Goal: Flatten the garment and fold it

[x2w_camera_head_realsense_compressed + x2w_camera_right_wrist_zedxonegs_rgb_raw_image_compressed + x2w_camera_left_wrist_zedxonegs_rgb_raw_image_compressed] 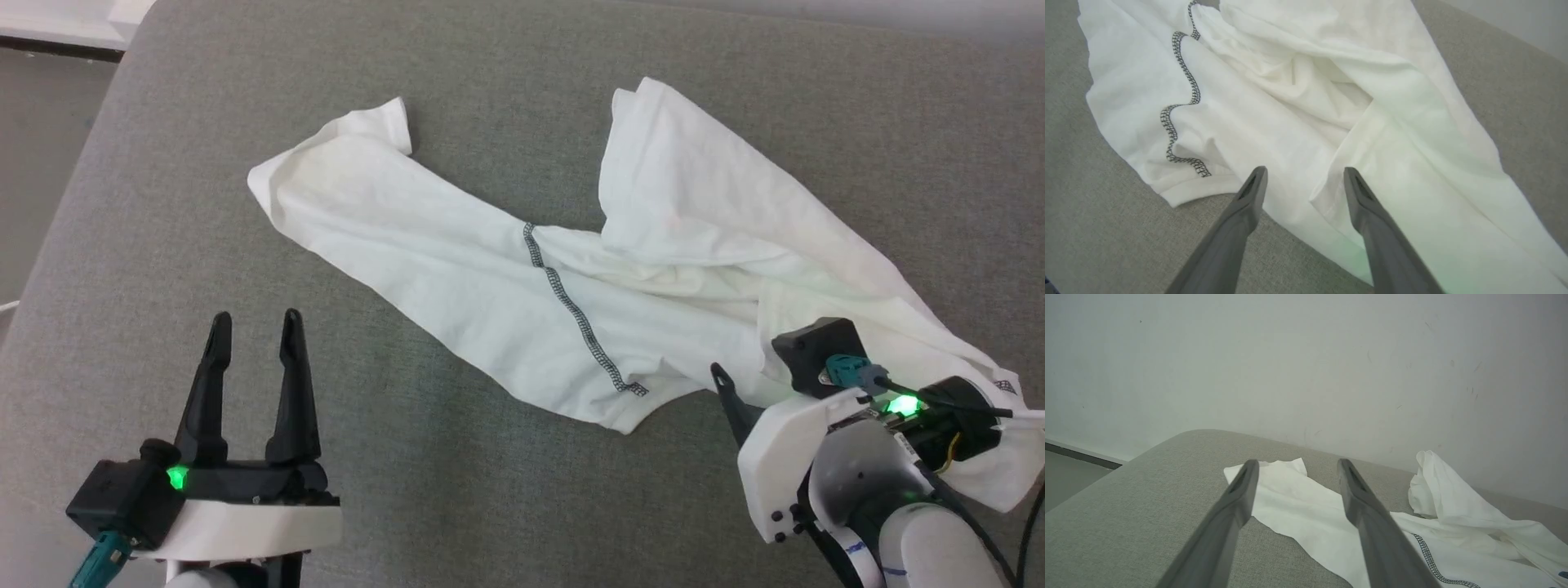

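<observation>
Before me lay a grey woven cushion surface (457,490) with a rounded far corner, a scuffed pale wall (1306,355) behind it, and dull floor (33,163) past its left edge.

Grey upholstered surface set against a pale wall.

You have a broad surface (490,506) covered in grey woven fabric before you, and its far left corner is rounded. Past that edge, on your left, the grey floor (33,163) lies lower. Behind the surface stands a plain off-white wall (1306,367), marked with a few small scuffs and specks. A dark skirting strip (1081,455) runs along its foot where it meets the floor. The light is soft and even across fabric and wall.
</observation>
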### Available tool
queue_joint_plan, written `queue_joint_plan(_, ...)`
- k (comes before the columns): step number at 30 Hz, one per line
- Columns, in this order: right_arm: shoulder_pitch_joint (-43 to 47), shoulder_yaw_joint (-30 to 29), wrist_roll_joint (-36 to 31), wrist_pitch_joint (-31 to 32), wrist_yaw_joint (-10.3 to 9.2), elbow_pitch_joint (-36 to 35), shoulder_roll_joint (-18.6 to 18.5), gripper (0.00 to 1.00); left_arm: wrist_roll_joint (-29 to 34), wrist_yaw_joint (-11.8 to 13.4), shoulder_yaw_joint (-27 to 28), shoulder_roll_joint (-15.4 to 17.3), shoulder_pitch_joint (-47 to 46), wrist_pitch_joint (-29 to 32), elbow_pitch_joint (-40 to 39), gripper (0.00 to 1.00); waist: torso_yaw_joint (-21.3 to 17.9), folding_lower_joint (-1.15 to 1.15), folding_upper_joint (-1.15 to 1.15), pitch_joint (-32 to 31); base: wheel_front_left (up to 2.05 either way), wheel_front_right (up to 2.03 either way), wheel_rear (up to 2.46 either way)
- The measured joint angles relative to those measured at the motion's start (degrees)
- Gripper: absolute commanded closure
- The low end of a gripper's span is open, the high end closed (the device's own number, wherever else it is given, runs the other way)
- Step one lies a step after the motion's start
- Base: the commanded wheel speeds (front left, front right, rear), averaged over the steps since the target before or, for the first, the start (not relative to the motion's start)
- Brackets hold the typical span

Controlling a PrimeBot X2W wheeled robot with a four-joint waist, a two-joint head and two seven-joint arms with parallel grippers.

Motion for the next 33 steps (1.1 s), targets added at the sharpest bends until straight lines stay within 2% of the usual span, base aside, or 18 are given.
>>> queue_joint_plan(8, 0.88, -1.38, -1.58, 2.58, 0.0, -2.04, -0.22, 0.0, 0.0, 0.01, 0.13, 0.0, -0.86, 0.0, 0.09, 0.0, -0.27, 0.0, 0.0, 0.56, 0.0, 0.0, 0.0)
queue_joint_plan(11, 1.58, -2.93, -2.15, 3.13, 0.0, -2.79, -0.16, 0.75, 0.0, 0.01, 0.03, 0.0, -0.87, 0.0, 0.08, 0.0, -0.68, 0.0, 0.0, 0.65, 0.0, 0.0, 0.0)
queue_joint_plan(13, 1.9, -3.65, -2.47, 3.15, 0.0, -2.81, -0.12, 0.96, -0.01, 0.01, -0.07, -0.01, -0.9, 0.0, 0.08, 0.0, -0.89, 0.0, 0.0, 0.71, 0.0, 0.0, 0.0)
queue_joint_plan(14, 1.91, -3.92, -2.46, 3.1, 0.0, -2.8, -0.07, 1.0, -0.01, 0.01, -0.05, -0.01, -0.91, 0.0, 0.08, 0.0, -1.0, 0.0, 0.0, 0.73, 0.0, 0.0, 0.0)
queue_joint_plan(21, 0.99, -3.8, -2.19, -1.27, 0.0, -2.24, 0.24, 1.0, 0.0, 0.01, 0.13, 0.0, -1.07, 0.0, 0.1, 0.0, -1.56, 0.0, 0.0, 0.4, 0.0, 0.0, 0.0)
queue_joint_plan(27, -6.09, -0.54, -0.52, -5.1, -0.01, -1.75, 0.22, 1.0, 0.12, -0.01, 0.4, 0.0, -1.06, 0.0, 0.09, 0.0, -2.43, 0.0, 0.0, -0.23, 0.0, 0.0, 0.0)
queue_joint_plan(30, -14.4, 1.43, -0.52, -4.9, 0.0, -1.27, -1.9, 1.0, 0.21, -0.02, 0.3, 0.0, -1.07, 0.0, 0.04, 0.0, -3.3, 0.0, 0.0, -0.16, 0.0, 0.0, 0.0)
queue_joint_plan(33, -24.76, 2.05, -0.56, -3.33, 0.0, 0.6, -6.56, 1.0, 0.55, -0.15, 0.01, 0.0, -1.12, 0.0, -0.09, 0.0, -3.94, 0.0, 0.0, 0.49, 0.0, 0.0, 0.0)
